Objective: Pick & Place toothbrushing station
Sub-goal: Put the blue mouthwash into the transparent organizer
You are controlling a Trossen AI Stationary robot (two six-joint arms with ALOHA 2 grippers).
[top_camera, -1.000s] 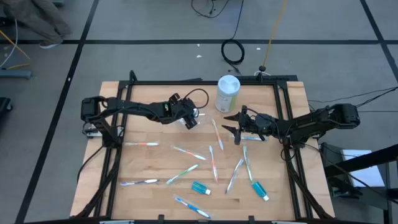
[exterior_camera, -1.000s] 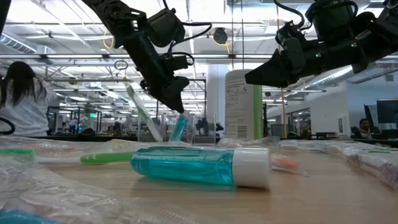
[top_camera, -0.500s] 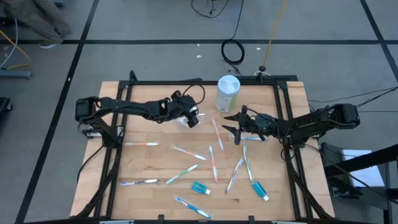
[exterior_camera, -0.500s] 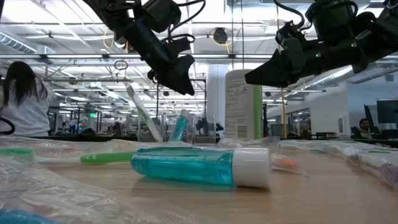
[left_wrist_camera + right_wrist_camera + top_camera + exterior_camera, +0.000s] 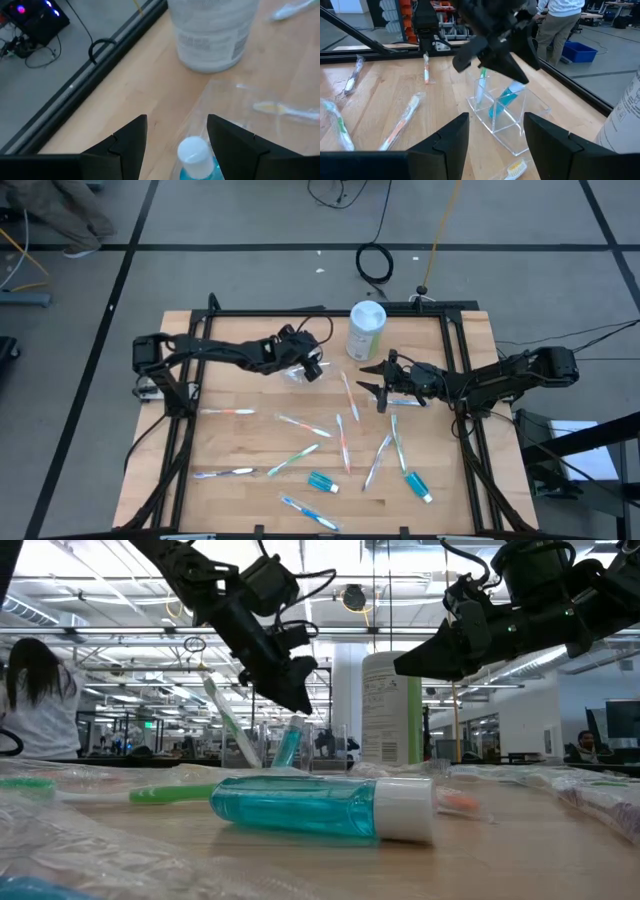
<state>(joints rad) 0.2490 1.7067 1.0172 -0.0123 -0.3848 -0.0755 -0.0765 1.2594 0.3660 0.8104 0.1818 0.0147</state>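
Left wrist view shows my left gripper [image 5: 176, 137] with fingers spread, hovering just above a blue toothpaste tube [image 5: 196, 160] standing white-capped in the clear plastic holder [image 5: 507, 120], which sits near the table's twelve o'clock edge beside a white-and-green canister [image 5: 366, 330]. I judge that tube just placed; next I'd fetch another. My right gripper [image 5: 380, 387] waits open at about two o'clock. Thin film-wrapped toothbrushes [image 5: 345, 438] lie scattered on the wooden table [image 5: 250, 450].
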